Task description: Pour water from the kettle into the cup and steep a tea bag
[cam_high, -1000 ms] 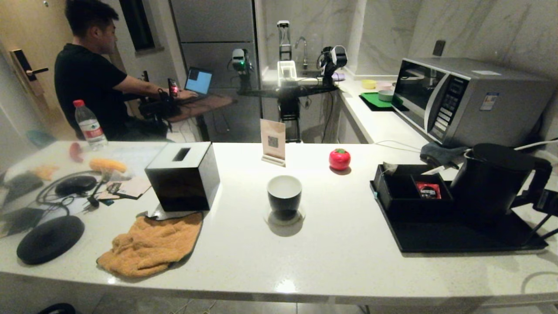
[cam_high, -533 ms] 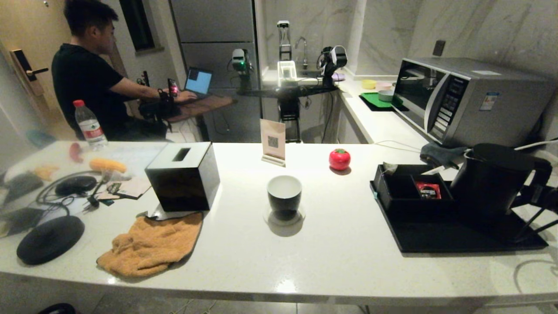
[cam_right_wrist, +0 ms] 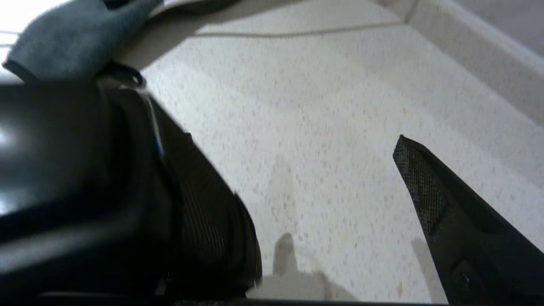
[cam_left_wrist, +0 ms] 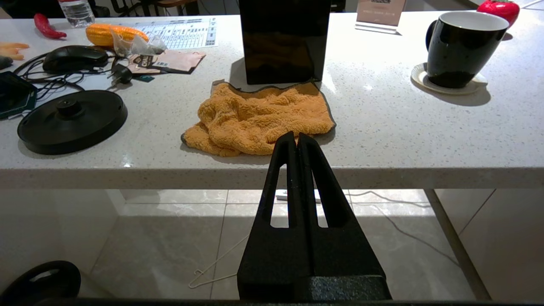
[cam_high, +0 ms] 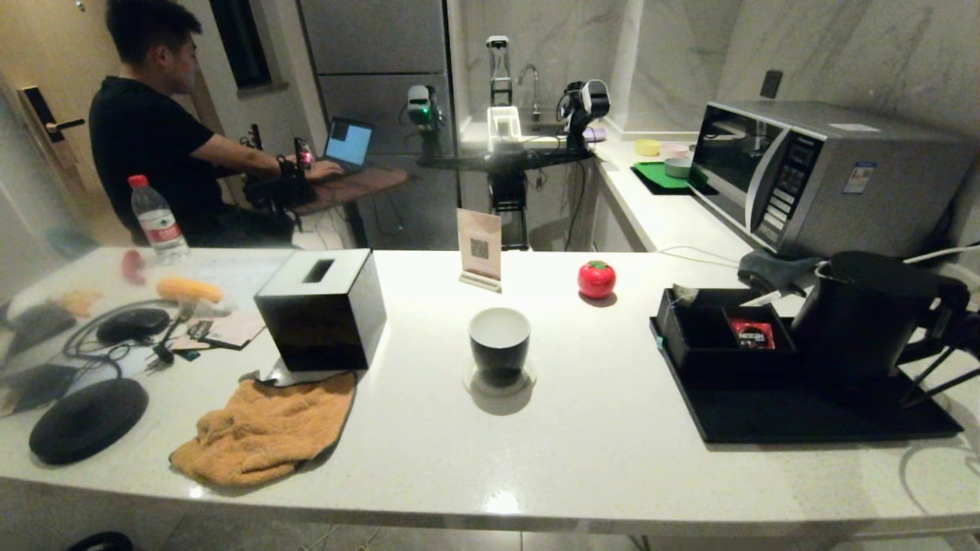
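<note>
The matte black kettle [cam_high: 865,321] stands on a black tray [cam_high: 766,421] at the right, its loop handle [cam_high: 949,295] facing the table's right edge. My right gripper [cam_high: 948,338] is open right at that handle; in the right wrist view the ribbed handle [cam_right_wrist: 199,212] sits just inside one side of the gap and one fingertip [cam_right_wrist: 414,170] shows on the other. The black cup [cam_high: 499,343], white inside, rests on a coaster mid-table. A small grey-green tea bag [cam_high: 684,293] lies at the corner of the tray's box. My left gripper [cam_left_wrist: 297,138] is shut, parked in front of the table's front edge.
A black square box [cam_high: 321,306] and an orange cloth [cam_high: 264,428] lie left of the cup. A red sachet [cam_high: 750,333] sits in the tray's box. Behind are a red tomato-shaped object [cam_high: 596,278], a card stand [cam_high: 479,249] and a microwave [cam_high: 827,176]. A round black base [cam_high: 88,419] lies far left.
My right gripper has risen a little and closed in on the kettle's handle from the right edge. The kettle, the cup and the left arm have not moved.
</note>
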